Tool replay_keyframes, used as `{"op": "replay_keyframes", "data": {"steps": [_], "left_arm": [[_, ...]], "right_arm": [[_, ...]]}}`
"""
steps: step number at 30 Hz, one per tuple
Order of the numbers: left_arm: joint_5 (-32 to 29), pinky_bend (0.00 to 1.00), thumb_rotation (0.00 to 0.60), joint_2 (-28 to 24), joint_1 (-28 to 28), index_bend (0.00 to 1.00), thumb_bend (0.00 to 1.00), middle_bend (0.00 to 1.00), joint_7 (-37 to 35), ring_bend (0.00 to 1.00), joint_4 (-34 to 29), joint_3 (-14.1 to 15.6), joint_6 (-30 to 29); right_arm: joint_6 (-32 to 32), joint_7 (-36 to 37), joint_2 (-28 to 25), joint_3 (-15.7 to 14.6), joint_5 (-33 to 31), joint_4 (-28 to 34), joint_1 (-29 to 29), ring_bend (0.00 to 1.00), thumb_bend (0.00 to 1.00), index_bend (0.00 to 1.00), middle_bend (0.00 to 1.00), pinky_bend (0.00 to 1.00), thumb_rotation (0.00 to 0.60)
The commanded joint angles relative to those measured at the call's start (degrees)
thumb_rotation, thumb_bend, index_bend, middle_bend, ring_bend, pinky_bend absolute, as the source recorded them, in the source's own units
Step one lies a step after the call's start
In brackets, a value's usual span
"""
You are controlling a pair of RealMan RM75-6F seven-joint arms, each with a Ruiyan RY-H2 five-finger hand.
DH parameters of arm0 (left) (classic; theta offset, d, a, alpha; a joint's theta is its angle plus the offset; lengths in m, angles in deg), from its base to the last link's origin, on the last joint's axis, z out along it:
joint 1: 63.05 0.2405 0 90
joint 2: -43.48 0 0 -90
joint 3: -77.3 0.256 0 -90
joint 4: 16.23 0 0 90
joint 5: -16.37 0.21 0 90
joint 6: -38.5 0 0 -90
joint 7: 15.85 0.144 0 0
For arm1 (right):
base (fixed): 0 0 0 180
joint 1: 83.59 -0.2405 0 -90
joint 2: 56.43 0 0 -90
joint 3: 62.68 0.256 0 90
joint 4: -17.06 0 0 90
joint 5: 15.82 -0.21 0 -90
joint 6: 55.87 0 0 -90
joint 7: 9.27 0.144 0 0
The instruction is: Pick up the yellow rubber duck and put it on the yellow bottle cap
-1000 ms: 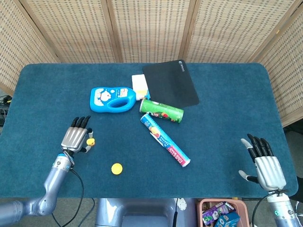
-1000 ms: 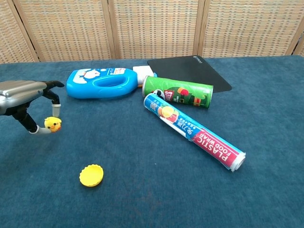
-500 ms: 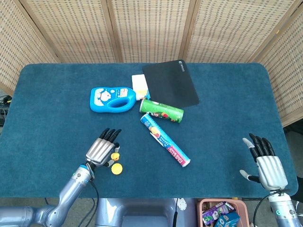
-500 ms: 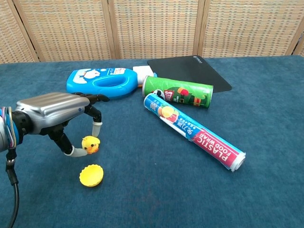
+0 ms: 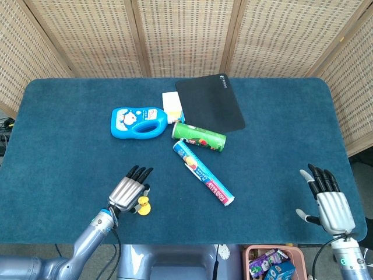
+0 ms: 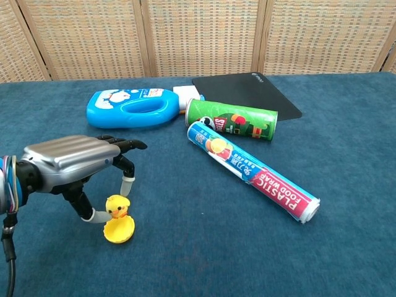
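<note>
— What's my left robot hand holding?

— From here I see it pinching the duck between thumb and one fingertip, the other fingers stretched forward above it. The duck is small, bright yellow, with an orange beak and a dark dot of an eye, upright and facing the camera in the chest view.

— Where is the duck now?

— Held at the back edge of the cap, a round yellow disc with a ribbed rim lying near the front edge of the blue table. The head view shows the hand covering part of both.

— And my right robot hand?

— Far right by the table's front corner, fingers apart, holding nothing.

— Around them?

— Farther back lie a plastic wrap roll, a green can, a blue bottle and a black mat.
</note>
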Motion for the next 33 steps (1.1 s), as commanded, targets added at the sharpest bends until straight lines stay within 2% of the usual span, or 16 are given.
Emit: {"op": "replay_keyframes", "data": {"steps": [1,13,18,20,25,29,33], "left_arm": [[-0.5,0.0,0.6,0.0,-0.1,0.52,0.25,0.0,0.4,0.0,-0.1,0.6,0.1],[-1.5,0.0,0.6,-0.1,-0.7,0.51,0.25,0.0,0.6,0.0,-0.5,1.5,0.5],[-1.6,0.0,0.6,0.3,-0.8,0.45,0.22,0.0,1.1,0.0,-0.2,1.7,0.0],[-1.5,0.0,0.6,0.3,-0.8,0.39,0.2,0.0,0.9,0.0,-0.1,1.7,-0.2],[-0.6,0.0,0.6,-0.7,-0.2,0.32,0.18,0.0,-1.5,0.0,-0.8,1.2,-1.2],[2.8,0.0,0.6,-2.7,1.6,0.27,0.18,0.0,-5.5,0.0,-1.7,0.9,-3.8],[9.5,0.0,0.6,-5.3,6.7,0.23,0.18,0.0,-11.1,0.0,-1.2,2.1,-12.0]], "right_arm": [[0.0,0.0,0.0,0.0,0.1,0.0,0.0,0.0,0.1,0.0,0.0,0.0,0.6],[-0.2,0.1,0.0,-0.1,0.2,0.0,0.1,0.0,0.1,0.0,0.0,0.0,0.6],[-0.3,0.2,-0.1,0.0,0.1,0.1,0.1,0.0,0.1,0.0,0.0,0.0,0.6],[-0.3,0.2,-0.1,0.0,0.1,0.1,0.1,0.0,0.1,0.0,0.0,0.0,0.6],[-0.3,0.1,-0.1,0.0,0.1,0.0,0.1,0.0,0.1,0.0,0.0,0.0,0.6],[-0.4,0.4,-0.2,0.0,0.2,-0.1,0.2,0.0,0.1,0.0,0.0,0.0,0.6],[-0.5,0.6,-0.2,0.2,0.0,-0.3,0.2,0.0,0.1,0.0,0.0,0.0,0.6]]}}
